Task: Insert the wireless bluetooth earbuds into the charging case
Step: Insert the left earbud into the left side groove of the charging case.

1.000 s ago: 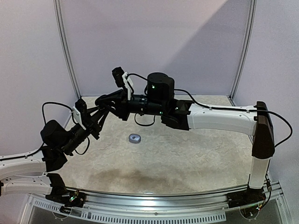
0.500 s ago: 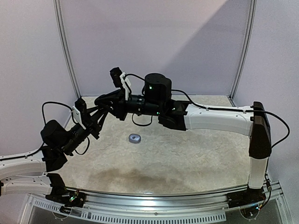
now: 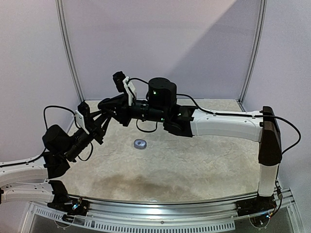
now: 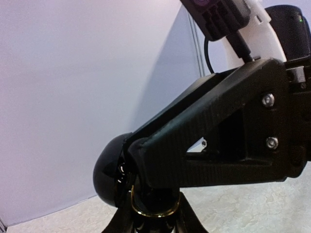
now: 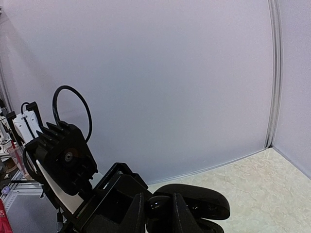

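From above, the two arms meet over the far left of the tabletop (image 3: 194,160). The left tool (image 3: 108,115) reaches up from the near left, and the right tool (image 3: 103,104) comes across from the right until its tip is just beside the left one. Both are off the surface. Their dark fingers overlap here, so neither grip can be read from this view. A small pale oval item (image 3: 140,143) lies alone on the tabletop, to the right of the tools and nearer than them, well apart from both. It is too small to tell whether it is an earbud or a case.

In the left wrist view, a rounded black case (image 4: 114,174) hangs in the air at the tip of the right tool. The left tool's own fingers rise from the bottom edge, drawn close together and pinching the case at a gold ring (image 4: 150,209).

In the right wrist view, the black case sits at the bottom centre, seemingly hinged open, touching both tools. I cannot tell whether the right tool is spread or pressed together, nor whether it holds an earbud.
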